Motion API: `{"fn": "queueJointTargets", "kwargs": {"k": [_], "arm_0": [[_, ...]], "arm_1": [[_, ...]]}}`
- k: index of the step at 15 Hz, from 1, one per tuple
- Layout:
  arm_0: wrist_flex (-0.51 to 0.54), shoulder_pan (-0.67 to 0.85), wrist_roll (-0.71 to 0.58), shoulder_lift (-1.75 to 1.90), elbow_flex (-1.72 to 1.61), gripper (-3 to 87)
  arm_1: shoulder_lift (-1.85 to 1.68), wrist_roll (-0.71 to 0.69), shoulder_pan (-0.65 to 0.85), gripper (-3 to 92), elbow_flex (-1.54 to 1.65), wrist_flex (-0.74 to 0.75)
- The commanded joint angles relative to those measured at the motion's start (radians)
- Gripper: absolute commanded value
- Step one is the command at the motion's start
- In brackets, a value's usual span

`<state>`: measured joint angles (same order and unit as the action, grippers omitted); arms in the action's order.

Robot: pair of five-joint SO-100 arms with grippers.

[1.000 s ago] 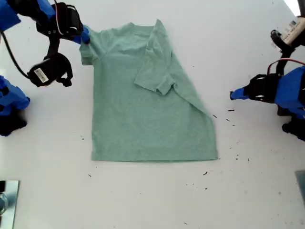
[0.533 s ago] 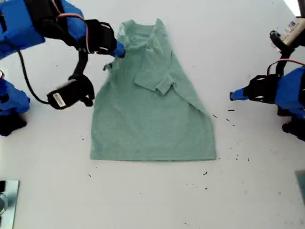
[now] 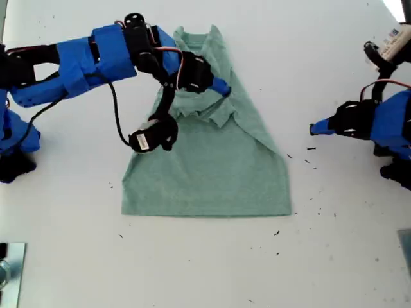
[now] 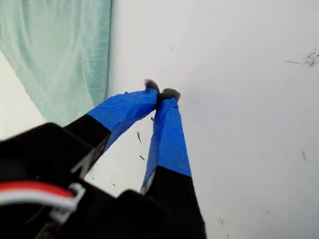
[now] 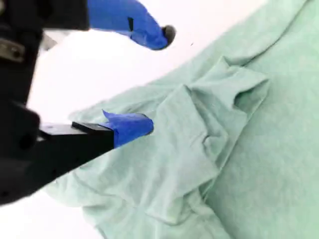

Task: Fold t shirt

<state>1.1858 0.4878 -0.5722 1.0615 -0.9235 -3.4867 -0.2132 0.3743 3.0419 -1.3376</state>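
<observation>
Both sleeves lie folded inward on the t shirt (image 3: pixel 212 160); second gripper (image 5: pixel 149 79) spread, first gripper (image 4: pixel 160 93) pressed together; lower half unfolded.

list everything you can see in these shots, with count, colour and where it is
t shirt: one, pale mint green, middle of the table, both sleeves folded in over the body, hem toward the exterior view's bottom
table: one, white, under everything
dark specks: several, black, scattered on the table off the shirt's corner toward the exterior view's right
metal object: one, silvery, cut off at the exterior view's bottom left corner; cannot tell what it is
my second hand: one, blue-taped fingers on a black body, open over the folded sleeve, reaching in from the exterior view's left
my first hand: one, blue-taped, tips shut together on nothing, over bare table at the exterior view's right
</observation>
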Motion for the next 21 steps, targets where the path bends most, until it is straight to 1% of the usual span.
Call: {"fn": "queueJointTargets", "kwargs": {"k": [1,2,3,4,5,6,7,9,10,11,12,13,14,15,16,17,19,20,21], "arm_0": [[0.112,0.087,-0.049,0.311,-0.066,26.7],[0.107,0.103,-0.061,0.489,-0.221,26.7],[0.057,0.106,-0.066,0.695,-0.448,26.1],[-0.009,0.104,-0.058,0.910,-0.712,23.3],[-0.060,0.080,-0.017,1.100,-0.965,19.5],[-0.127,0.034,0.063,1.278,-1.226,10.9],[-0.184,-0.032,0.163,1.431,-1.451,8.7],[-0.302,-0.176,0.380,1.779,-1.853,1.1],[-0.337,-0.235,0.449,1.977,-2.033,-0.1],[-0.324,-0.256,0.466,2.123,-2.166,-0.1],[-0.252,-0.253,0.485,2.256,-2.263,-0.2],[-0.183,-0.291,0.485,2.468,-2.327,-0.2],[-0.160,-0.301,0.480,2.536,-2.322,-0.2],[-0.178,-0.288,0.485,2.479,-2.324,-0.2],[-0.204,-0.267,0.480,2.408,-2.324,-0.2],[-0.199,-0.267,0.472,2.425,-2.324,-0.2],[-0.195,-0.265,0.466,2.434,-2.324,-0.2],[-0.195,-0.264,0.454,2.436,-2.324,-0.2],[-0.195,-0.262,0.453,2.437,-2.324,-0.2]], "arm_1": [[-0.015,0.014,-0.023,2.3,0.067,0.008],[-0.015,0.014,-0.021,2.3,0.067,0.008],[-0.015,0.011,-0.017,2.3,0.069,0.008],[-0.015,0.008,-0.017,2.3,0.069,0.008],[-0.015,0.006,-0.017,2.3,0.069,0.009],[-0.015,0.005,-0.017,2.3,0.069,0.009],[-0.015,0.005,-0.018,2.3,0.069,0.009],[-0.015,0.006,-0.021,2.4,0.069,0.011],[-0.015,0.011,-0.029,2.4,0.069,0.011],[-0.015,0.006,-0.031,2.4,0.069,0.011],[-0.015,0.002,-0.032,2.4,0.069,0.011],[-0.015,-0.006,-0.035,2.4,0.069,0.012],[-0.015,-0.018,-0.041,2.4,0.060,0.011],[-0.015,-0.043,-0.055,2.5,0.009,-0.006],[0.044,-0.089,-0.074,2.5,-0.132,-0.044],[0.267,-0.110,-0.089,2.5,-0.364,-0.126],[0.730,-0.138,-0.198,2.5,-0.848,-0.288],[0.894,-0.118,-0.259,2.4,-1.023,-0.336],[1.031,-0.098,-0.316,2.3,-1.152,-0.353]]}}
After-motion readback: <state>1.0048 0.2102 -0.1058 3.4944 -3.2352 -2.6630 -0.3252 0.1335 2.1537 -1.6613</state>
